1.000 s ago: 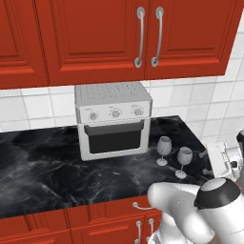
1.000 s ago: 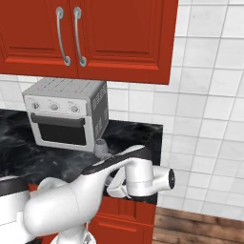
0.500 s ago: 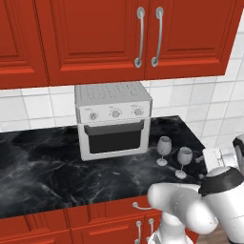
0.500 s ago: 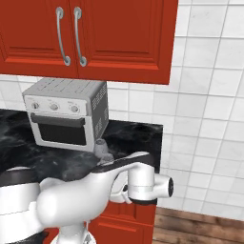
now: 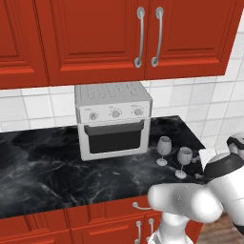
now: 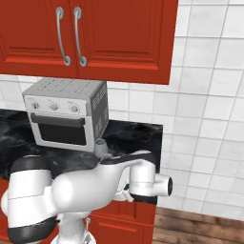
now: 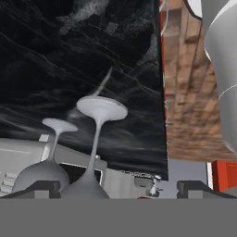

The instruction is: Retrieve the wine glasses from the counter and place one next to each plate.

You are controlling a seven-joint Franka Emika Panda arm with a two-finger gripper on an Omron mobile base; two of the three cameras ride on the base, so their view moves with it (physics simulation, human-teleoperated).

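Standing side by side at centre right of the left base view, the two glasses [image 5: 163, 150] [image 5: 184, 161] sit near the counter [image 5: 43, 171] edge, right of the oven [image 5: 113, 119]. The gripper [image 7: 115, 189], spread wide and empty, frames only one of the bowls at lower left of the hand view. Closing in there risks clipping the neighbour and toppling it, since they stand so close.

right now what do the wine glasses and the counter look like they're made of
The wine glasses: probably glass, though their bowls look opaque and pale grey. The counter: looks like polished black marble, with white veins and a faint sheen; it could be an imitation.
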